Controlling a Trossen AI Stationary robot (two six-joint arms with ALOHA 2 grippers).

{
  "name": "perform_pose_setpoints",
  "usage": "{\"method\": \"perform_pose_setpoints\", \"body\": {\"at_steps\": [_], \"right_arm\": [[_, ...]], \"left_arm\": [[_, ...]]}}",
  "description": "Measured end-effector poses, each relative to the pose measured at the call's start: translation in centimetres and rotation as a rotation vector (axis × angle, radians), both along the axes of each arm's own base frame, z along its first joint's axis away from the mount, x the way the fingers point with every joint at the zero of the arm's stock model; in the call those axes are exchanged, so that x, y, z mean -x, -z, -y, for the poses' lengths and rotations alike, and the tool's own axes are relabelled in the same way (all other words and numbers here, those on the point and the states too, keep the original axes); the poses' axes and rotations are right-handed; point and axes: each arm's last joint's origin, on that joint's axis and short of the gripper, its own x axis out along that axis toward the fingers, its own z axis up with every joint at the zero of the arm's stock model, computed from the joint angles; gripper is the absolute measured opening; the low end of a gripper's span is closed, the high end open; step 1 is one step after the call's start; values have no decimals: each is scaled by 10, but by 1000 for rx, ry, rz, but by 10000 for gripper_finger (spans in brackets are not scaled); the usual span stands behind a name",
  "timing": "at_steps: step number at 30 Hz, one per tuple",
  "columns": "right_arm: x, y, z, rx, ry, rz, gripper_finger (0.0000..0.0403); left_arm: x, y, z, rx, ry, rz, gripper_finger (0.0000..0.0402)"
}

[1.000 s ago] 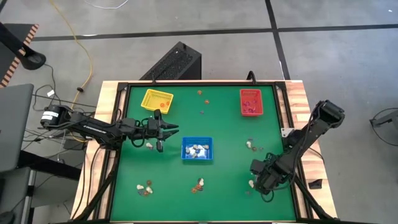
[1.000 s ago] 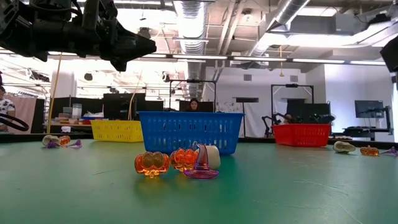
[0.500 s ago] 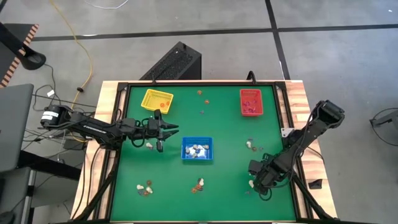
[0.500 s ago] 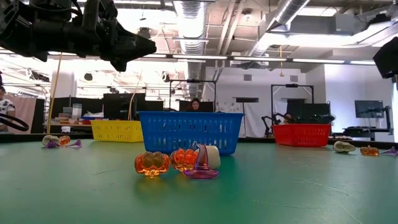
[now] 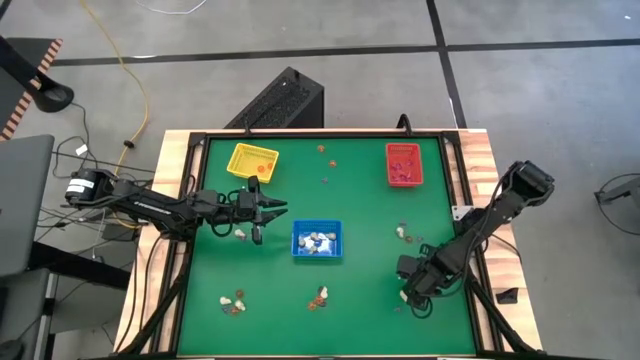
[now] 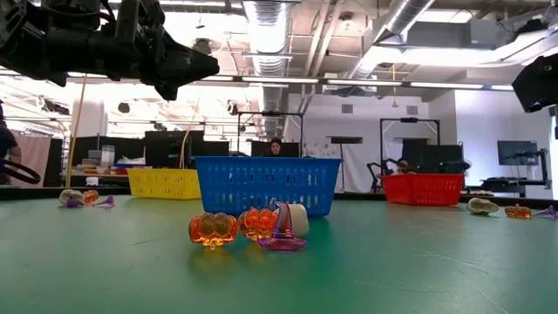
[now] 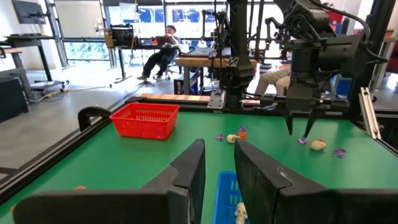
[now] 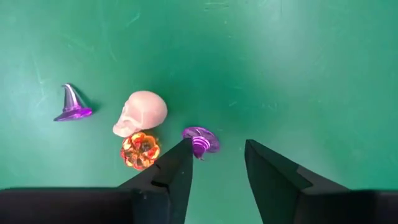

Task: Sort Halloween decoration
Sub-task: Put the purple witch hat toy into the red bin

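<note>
The Halloween decoration lies in small groups on the green table. In the right wrist view I see a whitish skull, an orange pumpkin and two purple witch hats. My right gripper hangs over them near the front right. It points down and is open, with bare table between its fingers and the nearer hat just beside one fingertip. My left gripper waits level above the table, left of the blue tray. Its fingers stand a little apart with nothing between them.
A yellow tray stands at the far left and a red tray at the far right. More trinkets lie at the front left, the front middle and the right. The table has a raised black rim.
My right gripper has edged slightly toward the table's left, staying over the trinkets at the front right. The trinkets lie as before.
</note>
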Motion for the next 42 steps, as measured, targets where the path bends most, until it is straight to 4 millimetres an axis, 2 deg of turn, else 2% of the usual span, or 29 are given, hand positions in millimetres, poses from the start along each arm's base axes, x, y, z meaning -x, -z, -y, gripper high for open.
{"method": "perform_pose_setpoints", "body": {"at_steps": [10,17,23,33,38,42], "right_arm": [[-2,0,-2,-10,-36,23,103],[-4,-1,-3,-21,-93,51,22],[-5,-5,-2,-14,-100,38,28],[-20,-33,5,44,-178,39,19],[-34,-41,23,144,-222,73,19],[-53,-50,49,226,-254,113,19]], "left_arm": [[0,0,0,0,0,-1,74],[0,0,0,0,0,-5,74],[0,1,0,-1,0,-6,74],[0,1,0,1,-12,-7,74],[0,1,0,1,-12,-7,74],[0,1,0,1,-19,-7,74]]}}
